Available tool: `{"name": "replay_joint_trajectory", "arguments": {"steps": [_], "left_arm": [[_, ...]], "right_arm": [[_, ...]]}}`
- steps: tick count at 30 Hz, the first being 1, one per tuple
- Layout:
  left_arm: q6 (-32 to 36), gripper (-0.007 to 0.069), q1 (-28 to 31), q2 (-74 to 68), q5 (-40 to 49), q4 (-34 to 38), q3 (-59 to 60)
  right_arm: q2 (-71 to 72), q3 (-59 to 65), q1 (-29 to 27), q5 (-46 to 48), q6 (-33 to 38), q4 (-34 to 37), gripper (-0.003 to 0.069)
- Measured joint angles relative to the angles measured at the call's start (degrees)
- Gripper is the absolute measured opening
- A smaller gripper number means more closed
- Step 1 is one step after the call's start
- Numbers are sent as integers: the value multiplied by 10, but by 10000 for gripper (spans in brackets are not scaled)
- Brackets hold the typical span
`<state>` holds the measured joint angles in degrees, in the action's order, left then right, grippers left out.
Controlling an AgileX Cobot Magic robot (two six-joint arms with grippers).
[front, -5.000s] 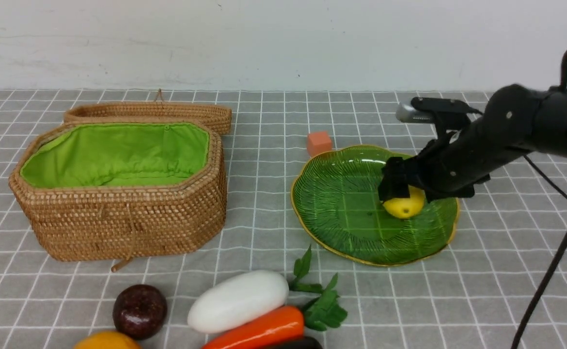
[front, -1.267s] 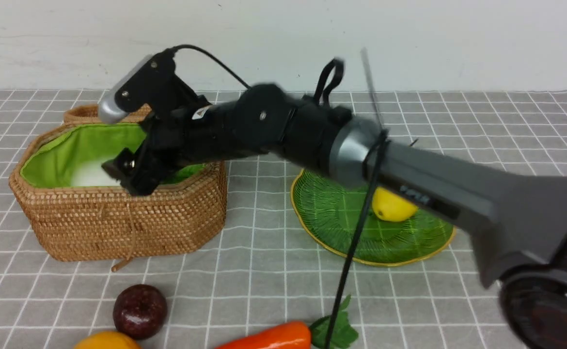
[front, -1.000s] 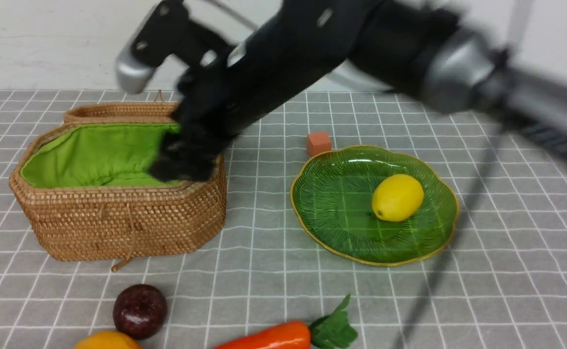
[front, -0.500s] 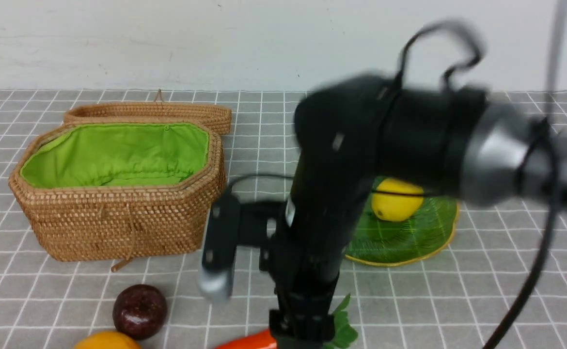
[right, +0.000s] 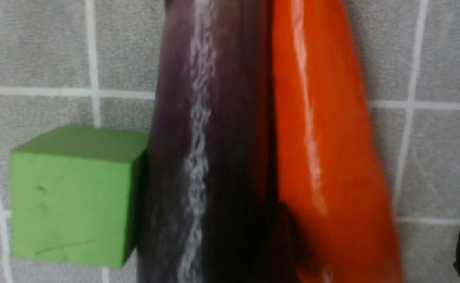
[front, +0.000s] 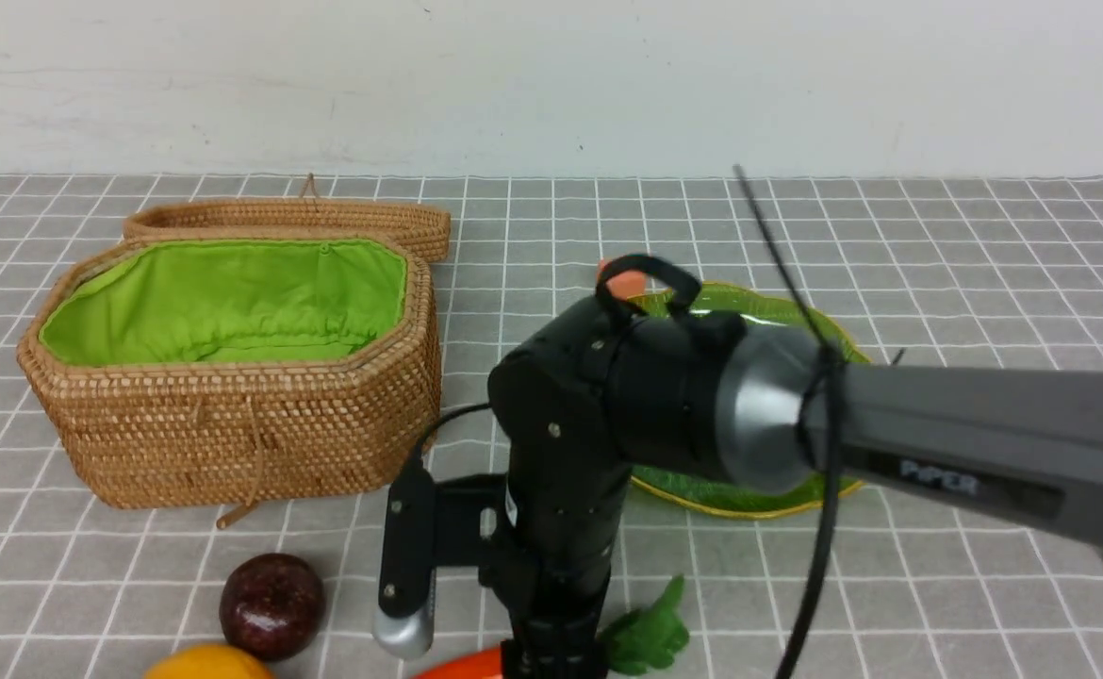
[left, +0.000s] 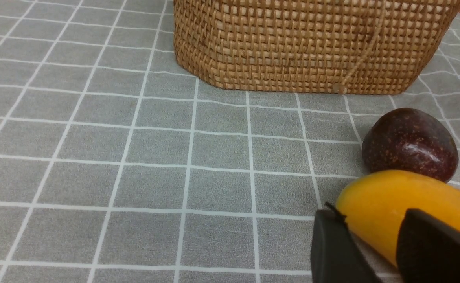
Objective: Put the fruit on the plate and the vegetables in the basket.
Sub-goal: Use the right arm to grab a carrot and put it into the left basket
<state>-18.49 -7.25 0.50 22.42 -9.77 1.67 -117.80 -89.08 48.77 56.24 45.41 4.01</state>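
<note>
right claw spread apart astride the carrot, which touches the eggplant; left claw at the mango, grip unclear.

- Two fruits are counted toward the table's near edge: one maroon fruit and one mango.
- Two vegetables are seen, touching side by side: one carrot and one eggplant.
- Two cubes are found: one green cube and one orange cube.
- One basket, one lid and one plate are counted.
</note>
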Motion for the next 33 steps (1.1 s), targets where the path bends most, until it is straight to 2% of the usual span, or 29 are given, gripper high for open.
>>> {"name": "replay_joint_trajectory", "arguments": {"steps": [2, 6, 10, 14, 17, 19, 20, 21, 23, 25, 31, 33], "left_arm": [[0, 239, 0, 0, 0, 0, 0], [0, 239, 0, 0, 0, 0, 0], [0, 239, 0, 0, 0, 0, 0], [0, 239, 0, 0, 0, 0, 0], [0, 239, 0, 0, 0, 0, 0], [0, 239, 0, 0, 0, 0, 0], [0, 239, 0, 0, 0, 0, 0], [0, 239, 0, 0, 0, 0, 0], [0, 239, 0, 0, 0, 0, 0], [0, 239, 0, 0, 0, 0, 0], [0, 239, 0, 0, 0, 0, 0], [0, 239, 0, 0, 0, 0, 0]], "right_arm": [[-8, 0, 0, -1, 0, -1, 517], [-12, 0, 0, -1, 0, -2, 366], [-12, -9, 0, 9, -1, -15, 371], [-9, -63, -1, 63, -3, -19, 371], [-2, -158, -11, 110, -5, 15, 371], [-1, -234, -27, 109, -14, 67, 371], [-1, -240, -29, 107, -15, 67, 371], [-2, -298, -49, 75, -27, 128, 371], [-6, -321, -59, 49, -31, 155, 371], [-22, -358, -76, -41, -33, 209, 371], [-94, -371, -69, -306, -8, 275, 371], [-117, -371, -64, -352, -6, 283, 371]]}}
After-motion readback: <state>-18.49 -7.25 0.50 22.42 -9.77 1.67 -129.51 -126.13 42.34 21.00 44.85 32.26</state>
